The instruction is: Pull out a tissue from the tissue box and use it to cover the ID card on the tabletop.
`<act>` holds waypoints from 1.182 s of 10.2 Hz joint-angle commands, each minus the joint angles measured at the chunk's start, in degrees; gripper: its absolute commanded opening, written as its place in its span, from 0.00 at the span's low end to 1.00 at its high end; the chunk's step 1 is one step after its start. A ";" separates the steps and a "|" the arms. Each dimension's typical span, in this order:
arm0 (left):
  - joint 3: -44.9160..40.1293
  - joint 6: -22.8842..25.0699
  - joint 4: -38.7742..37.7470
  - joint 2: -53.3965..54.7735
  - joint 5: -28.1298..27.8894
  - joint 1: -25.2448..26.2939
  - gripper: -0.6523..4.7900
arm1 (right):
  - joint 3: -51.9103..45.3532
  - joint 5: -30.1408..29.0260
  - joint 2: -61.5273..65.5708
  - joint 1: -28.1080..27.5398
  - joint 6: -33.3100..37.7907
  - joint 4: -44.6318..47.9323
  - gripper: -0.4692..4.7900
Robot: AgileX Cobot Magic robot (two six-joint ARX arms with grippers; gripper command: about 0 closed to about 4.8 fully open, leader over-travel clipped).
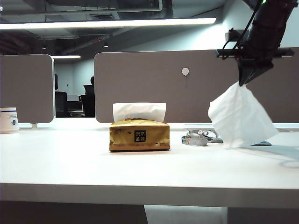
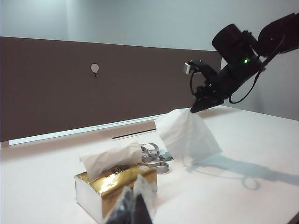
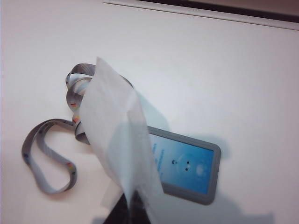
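The white tabletop (image 1: 70,158) spans the whole scene, with grey-brown dividers (image 1: 154,84) standing along its far edge. The right arm (image 1: 268,28) reaches in from the upper right. Its gripper (image 1: 243,83) hangs high over the right part of the table, jaws pinched together on one corner of the tissue (image 1: 240,116). The sheet droops free from that corner, its lower edge close to the table surface; whether it touches cannot be told.

The gold tissue box (image 1: 139,136) sits near the middle of the table, left of the hanging sheet, with a white tuft (image 1: 138,111) sticking out of its top. A white cup (image 1: 9,120) stands far off at the left.

The ID card (image 3: 187,165) lies flat on the table below the right gripper, blue face up, partly hidden behind the tissue in the right wrist view. Its lanyard (image 3: 51,154) coils just to the left, between card and box.

The left gripper (image 2: 133,207) shows only as dark fingertips close together near the box, holding nothing; they are fully shut.
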 commanded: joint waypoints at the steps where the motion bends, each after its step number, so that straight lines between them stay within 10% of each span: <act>1: 0.15 -0.20 0.61 0.04 0.28 -0.04 0.11 | -1.66 1.25 1.46 -0.79 0.20 6.10 0.09; 12: 0.15 -0.17 0.61 0.04 0.28 -0.04 0.11 | -5.81 -2.69 6.82 -7.32 0.20 14.95 0.09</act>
